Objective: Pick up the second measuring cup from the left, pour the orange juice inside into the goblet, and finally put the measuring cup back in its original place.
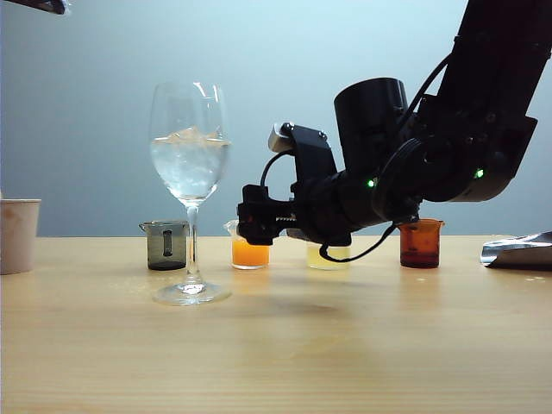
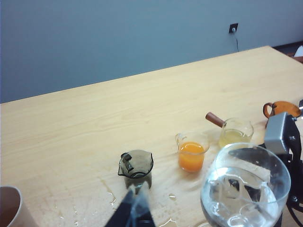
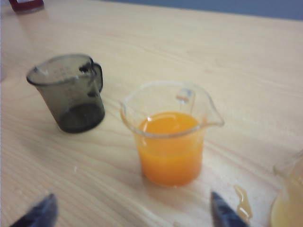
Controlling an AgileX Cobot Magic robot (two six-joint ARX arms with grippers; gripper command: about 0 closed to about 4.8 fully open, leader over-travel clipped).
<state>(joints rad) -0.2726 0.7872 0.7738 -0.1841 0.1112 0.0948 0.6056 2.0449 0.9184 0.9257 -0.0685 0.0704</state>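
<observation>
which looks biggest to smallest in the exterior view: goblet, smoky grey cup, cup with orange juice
1. goblet, by far the tallest.
2. smoky grey cup.
3. second measuring cup with orange juice, partly hidden by the open right gripper; cups look close, so unsure.

No text, label, brand, number or sign can be read in any view. The smoky grey cup [image 3: 71,92] has faint raised graduation marks near its rim in the right wrist view, too blurred to make out. The second measuring cup [image 3: 170,135], holding the orange juice [image 3: 169,146], shows no legible markings, and neither does the goblet [image 1: 190,155]. The right tool [image 3: 132,215], low before the orange cup with its jaws spread wide apart, bears no lettering, nor does the left tool [image 2: 134,213], whose dark tips above the grey cup are too blurred to judge.
</observation>
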